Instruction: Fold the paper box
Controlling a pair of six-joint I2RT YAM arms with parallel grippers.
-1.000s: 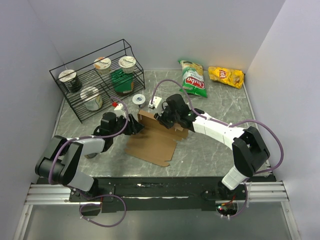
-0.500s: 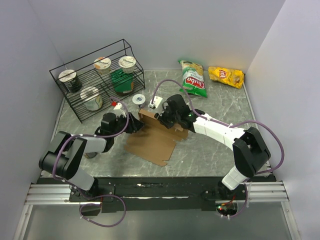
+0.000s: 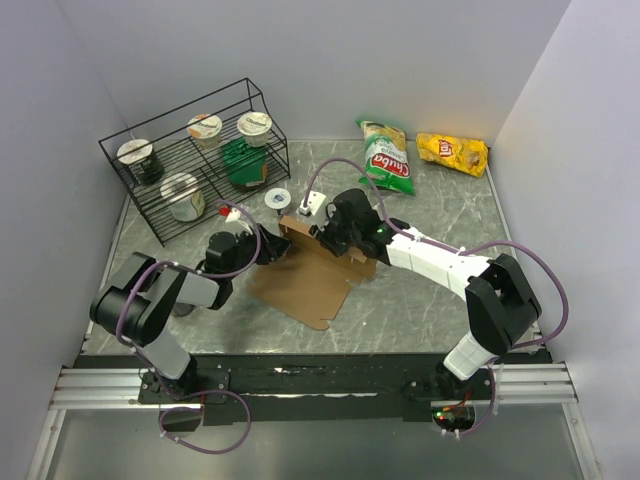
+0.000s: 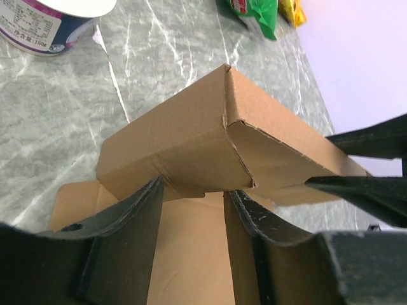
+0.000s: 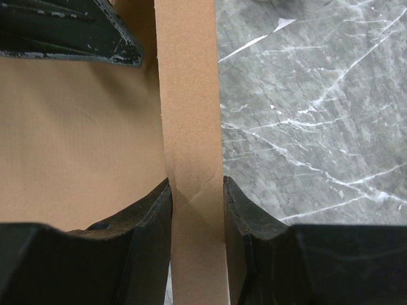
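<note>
Top external view: a brown cardboard paper box, part folded, lies near the middle of a grey marbled worktop, between the two arms. Its near panel lies flat and its far edge is raised as a wall. The left end effector meets the wall's left end, and the right end effector meets it from the right. A wire rack of cups stands at the far left. A green chip bag and a yellow chip bag lie at the far right, well apart from the box.

Left wrist view: the left fingers stand partly apart, their tips at the foot of the raised wall with a small tab between them. I cannot tell whether they pinch it.

Right wrist view: the right fingers are closed on a strip of the box's cardboard, touching it on both sides.
</note>
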